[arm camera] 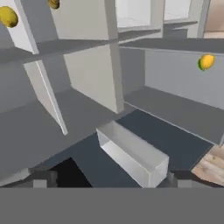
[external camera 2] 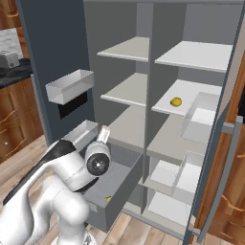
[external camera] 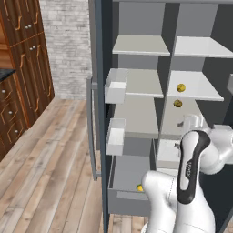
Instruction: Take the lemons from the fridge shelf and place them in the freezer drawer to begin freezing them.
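Note:
Two lemons (external camera: 180, 87) (external camera: 177, 103) rest on the right-hand fridge shelves, one above the other; the upper one (external camera 2: 176, 101) also shows from the right. They appear at the top left of the hand view (arm camera: 8, 16) (arm camera: 54, 3). A third lemon (external camera: 139, 187) (external camera 2: 108, 198) (arm camera: 206, 61) lies inside the pulled-out freezer drawer (external camera: 127, 202) (external camera 2: 119, 172). My gripper (arm camera: 111, 183) is open, its fingertips wide apart with nothing between them. It hovers in front of the open fridge, apart from all the lemons.
Translucent white door bins (external camera: 115, 86) (external camera: 115, 136) hang on the left door, and one (arm camera: 133, 153) sits close in front of the hand. More bins (external camera 2: 203, 117) hang on the right door. Wooden cabinets (external camera: 22, 54) stand to the left over a wood floor.

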